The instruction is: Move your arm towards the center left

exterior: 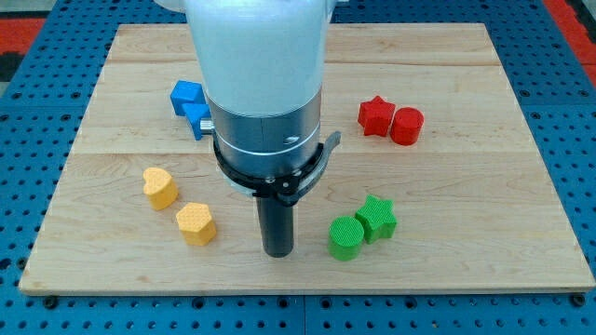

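My tip rests on the wooden board near the view's bottom centre. A yellow hexagon block lies just left of the tip, and a yellow heart-shaped block lies further up and left. A green cylinder and a green star touch each other just right of the tip. Two blue blocks sit at the upper left, partly hidden behind my arm. A red star and a red cylinder touch at the upper right.
My arm's white and grey body covers the board's centre and top middle. The board lies on a blue perforated table.
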You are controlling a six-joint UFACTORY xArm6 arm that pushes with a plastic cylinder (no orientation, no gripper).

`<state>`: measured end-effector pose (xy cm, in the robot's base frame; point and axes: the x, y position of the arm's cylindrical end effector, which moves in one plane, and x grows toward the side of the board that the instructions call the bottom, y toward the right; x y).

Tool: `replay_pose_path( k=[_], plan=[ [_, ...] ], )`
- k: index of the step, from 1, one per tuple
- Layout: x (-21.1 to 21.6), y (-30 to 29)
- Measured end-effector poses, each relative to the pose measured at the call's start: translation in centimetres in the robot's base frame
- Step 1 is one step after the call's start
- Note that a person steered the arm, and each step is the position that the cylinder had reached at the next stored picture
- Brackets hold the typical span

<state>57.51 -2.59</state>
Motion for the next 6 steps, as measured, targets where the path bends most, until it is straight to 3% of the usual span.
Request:
replay_pose_path(
  k=[1, 3, 4, 5, 6],
  plan=[
    [-0.5, 0.0],
    [-8.7, -0.1],
    [-10.2, -0.1],
    [-11.5, -5.0],
    [-11.5, -13.7]
  ],
)
